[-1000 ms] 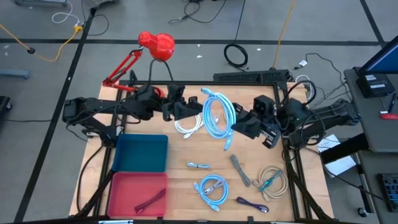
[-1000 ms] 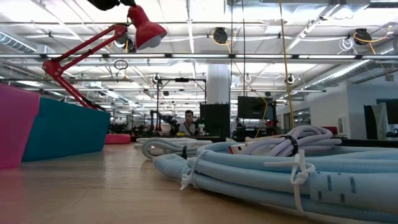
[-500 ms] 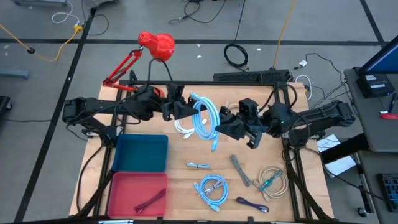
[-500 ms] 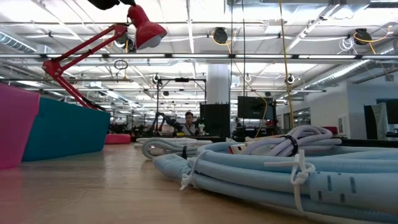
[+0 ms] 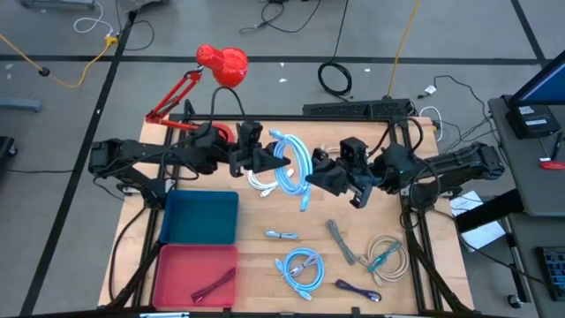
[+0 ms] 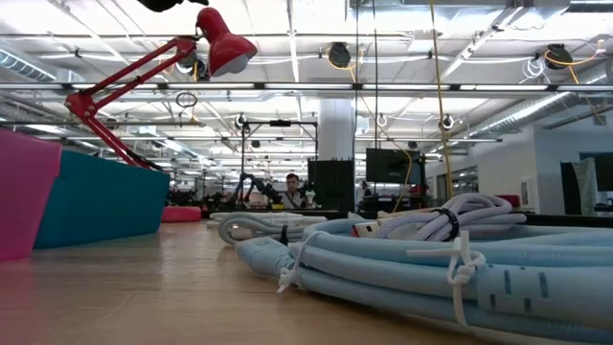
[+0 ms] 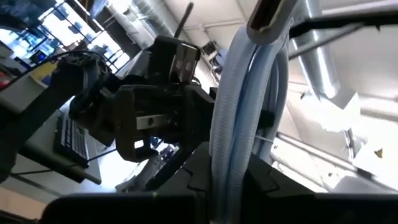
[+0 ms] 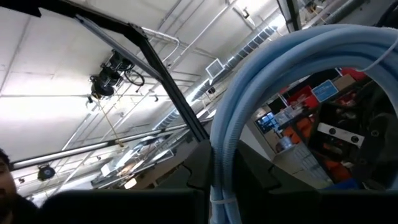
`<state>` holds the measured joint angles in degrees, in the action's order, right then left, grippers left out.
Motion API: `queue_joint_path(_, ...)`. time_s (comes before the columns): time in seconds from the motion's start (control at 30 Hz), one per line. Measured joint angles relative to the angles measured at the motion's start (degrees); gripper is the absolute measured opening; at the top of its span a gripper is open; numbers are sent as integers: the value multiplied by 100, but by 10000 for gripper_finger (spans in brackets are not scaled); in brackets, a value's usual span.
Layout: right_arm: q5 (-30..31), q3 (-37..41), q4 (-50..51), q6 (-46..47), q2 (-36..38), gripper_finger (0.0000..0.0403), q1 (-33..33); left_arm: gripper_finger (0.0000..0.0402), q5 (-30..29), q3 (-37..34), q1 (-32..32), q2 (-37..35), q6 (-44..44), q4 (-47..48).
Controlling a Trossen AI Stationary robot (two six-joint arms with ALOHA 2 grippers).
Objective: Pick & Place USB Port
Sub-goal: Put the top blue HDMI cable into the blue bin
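Wooden desk [image 5: 265,256] in a big workshop: both arms meet over its far middle, sharing one blue cable coil [image 5: 290,168].

The coil hangs off the desk between the hands, long axis running far-to-near, loose end pointing down toward the near side. The left hand [image 5: 269,159] and right hand [image 5: 320,174] are each closed on it, equally close; blue bin [image 5: 199,217] lies left.

Light-blue coiled cable [image 5: 290,168] (tied in loops) held up above table centre between both claws.
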<state>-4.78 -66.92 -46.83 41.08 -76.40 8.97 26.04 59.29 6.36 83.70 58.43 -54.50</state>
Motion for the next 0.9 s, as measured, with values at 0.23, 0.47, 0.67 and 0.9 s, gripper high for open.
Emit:
queue_joint_path(0.23,54,20,-1116,-22,40,158,77,36,-654,13,-405,-232,106,-27)
queue_joint_path(0.47,-148,-24,-467,-136,776,239,87,35,-1341,4,-1086,-582,-42,867)
queue_joint_path(0.67,-195,11,1598,-322,1545,252,85,35,-2688,-4,-1979,-996,829,4530)
queue_joint_path(0.9,-877,-10,3100,-480,2261,244,205,35,-3341,-111,-3256,-1363,3976,9210)
